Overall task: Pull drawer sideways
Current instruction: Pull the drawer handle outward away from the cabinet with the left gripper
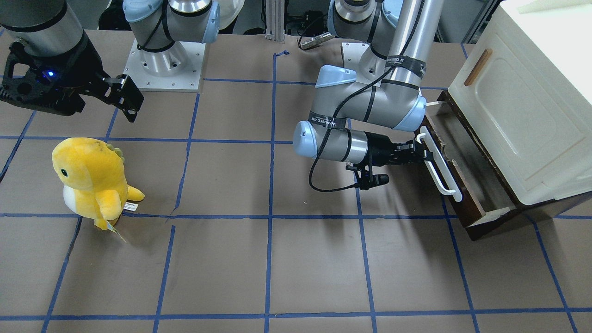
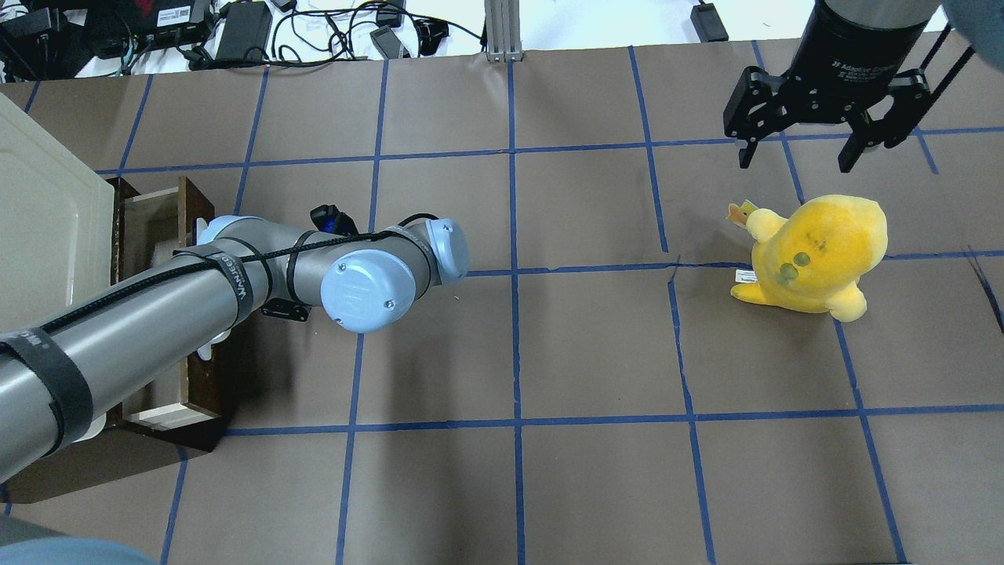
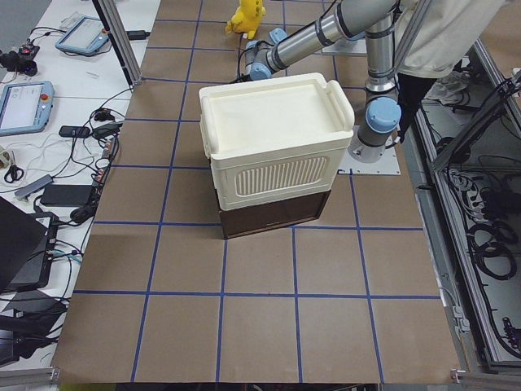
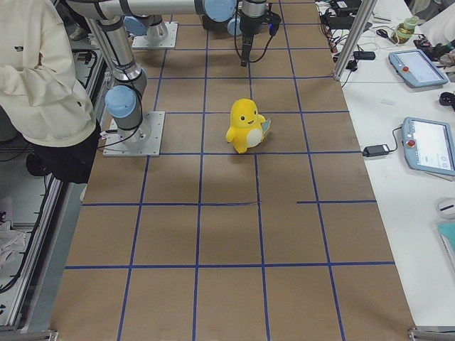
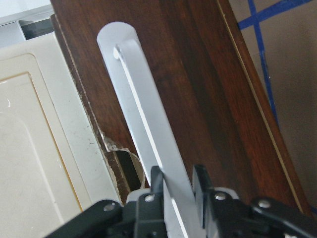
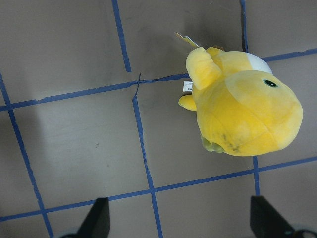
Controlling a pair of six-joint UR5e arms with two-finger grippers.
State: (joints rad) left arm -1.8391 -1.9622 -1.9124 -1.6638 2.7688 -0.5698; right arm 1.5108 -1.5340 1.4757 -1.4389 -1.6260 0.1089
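Right of frame: drawer (image 1: 481, 185) sits partly pulled out beneath cream cabinet (image 1: 522, 115) | left jaws clamped on its white bar handle (image 1: 439, 169) | upper left: right jaws spread wide, empty, over table (image 1: 314, 259), yellow plush (image 1: 92, 180) below.

— Where do your fixed views sit?
— One faces the robot across the counter (image 1: 314, 268), looking steeply down; one looks over its shoulders; two watch from the counter's ends.
— And the close ones?
— Your wrist cameras: left tight against the drawer (image 5: 213, 99), right high over the yellow plush (image 6: 247, 114), which every fixed view shares.
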